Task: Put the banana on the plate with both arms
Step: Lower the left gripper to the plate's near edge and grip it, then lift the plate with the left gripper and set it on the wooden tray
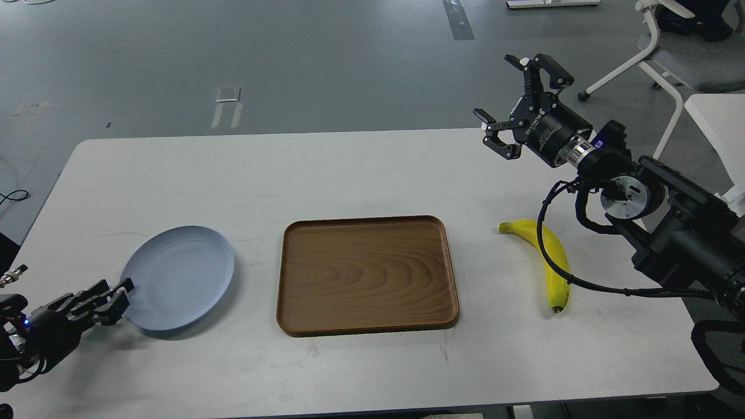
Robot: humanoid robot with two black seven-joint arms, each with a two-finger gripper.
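The banana (546, 259) lies on the white table (361, 169), right of the wooden tray (366, 273); the plate (180, 276) sits tilted at the left, its near-left rim clamped by the left gripper (119, 294); the right gripper (512, 99) hangs above the table's far right, fingers spread apart, holding nothing.

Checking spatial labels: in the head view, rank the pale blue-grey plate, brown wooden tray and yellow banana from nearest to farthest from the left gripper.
1. Pale blue-grey round plate, at the left gripper, which grips its rim.
2. Brown wooden tray, table centre.
3. Yellow banana, far right.
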